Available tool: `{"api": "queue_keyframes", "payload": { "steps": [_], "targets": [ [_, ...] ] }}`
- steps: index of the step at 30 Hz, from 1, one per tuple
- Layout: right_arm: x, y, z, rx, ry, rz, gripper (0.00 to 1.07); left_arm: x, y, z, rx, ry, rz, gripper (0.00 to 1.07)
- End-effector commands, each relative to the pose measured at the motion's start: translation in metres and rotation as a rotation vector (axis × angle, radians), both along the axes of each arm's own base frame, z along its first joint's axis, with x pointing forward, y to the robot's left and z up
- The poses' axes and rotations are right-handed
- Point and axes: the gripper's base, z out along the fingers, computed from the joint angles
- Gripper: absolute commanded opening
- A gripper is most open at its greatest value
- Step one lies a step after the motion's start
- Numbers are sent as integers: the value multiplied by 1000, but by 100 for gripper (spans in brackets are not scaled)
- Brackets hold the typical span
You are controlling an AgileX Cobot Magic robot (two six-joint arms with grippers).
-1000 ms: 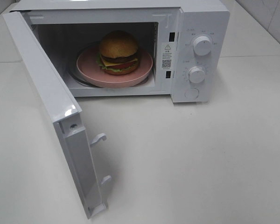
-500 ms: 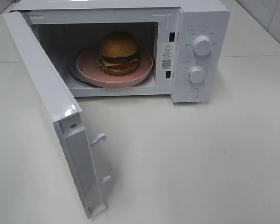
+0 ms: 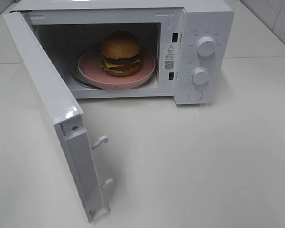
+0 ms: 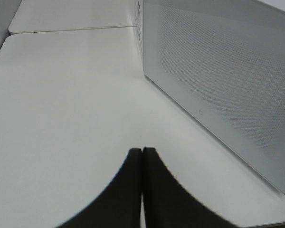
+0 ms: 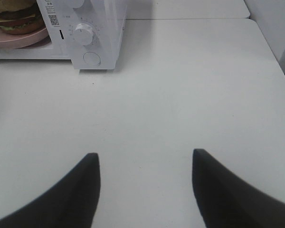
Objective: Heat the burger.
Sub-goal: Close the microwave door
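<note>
One small change
The right gripper [image 5: 145,153], at 5 o'clock from the microwave [image 5: 104,42], has drawn its jaws slightly inward, still apart

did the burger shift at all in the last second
No. The burger sits at the same spot on the pink plate, just as far from the upper knob as before.

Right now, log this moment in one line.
burger: on plate inside microwave | door: open | left gripper: shut, empty | right gripper: open, empty, above table
</note>
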Motion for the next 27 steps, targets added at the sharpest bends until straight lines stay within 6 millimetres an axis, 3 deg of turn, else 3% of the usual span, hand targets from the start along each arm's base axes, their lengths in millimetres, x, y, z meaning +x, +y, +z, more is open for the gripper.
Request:
{"api": "queue_keyframes", "payload": {
  "steps": [1, 27],
  "targets": [
    [-3, 0, 0, 0, -36, 5, 55, -2, 0, 0, -1, -26, -6, 0],
    [-3, 0, 0, 1, -37, 3, 55, -2, 0, 0, -1, -26, -6, 0]
  ]
}}
